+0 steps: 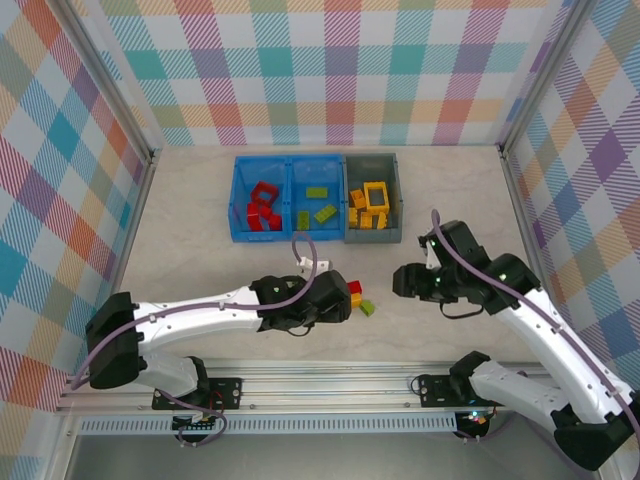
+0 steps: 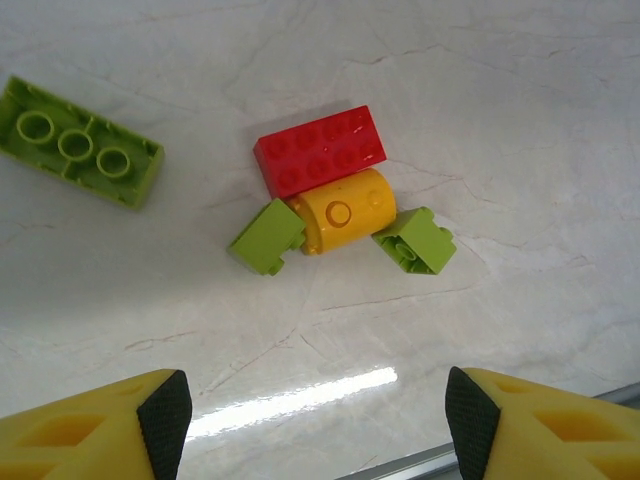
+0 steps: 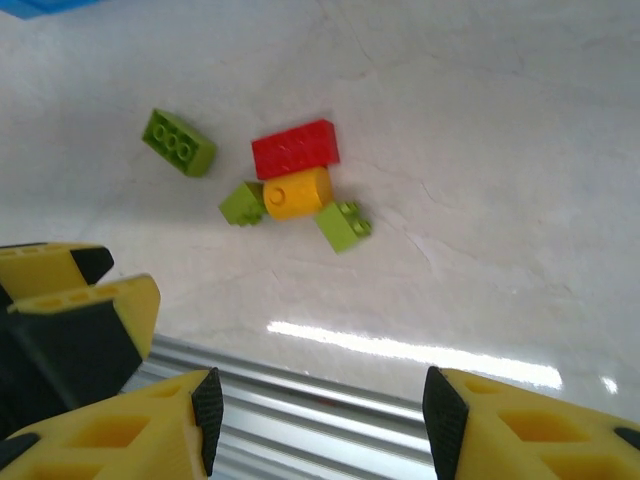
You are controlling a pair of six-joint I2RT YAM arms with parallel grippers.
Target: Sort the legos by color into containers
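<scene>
Looking down from above, my left claw (image 1: pixel 338 300) hovers at the loose legos (image 1: pixel 358 297), nearer than the blue bin (image 1: pixel 288 238) and grey bin (image 1: pixel 373 238); my right claw (image 1: pixel 405 282) hangs to their right.

Left wrist: jaws wide, empty; a red brick (image 2: pixel 320 150) touches the round yellow piece (image 2: pixel 342 210).

Right wrist: jaws apart, empty, with that cluster beyond.

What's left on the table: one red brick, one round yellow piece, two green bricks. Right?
No, three green bricks: the left wrist view shows a long green brick apart and two small green bricks flanking the round yellow piece, beside the red brick.
</scene>
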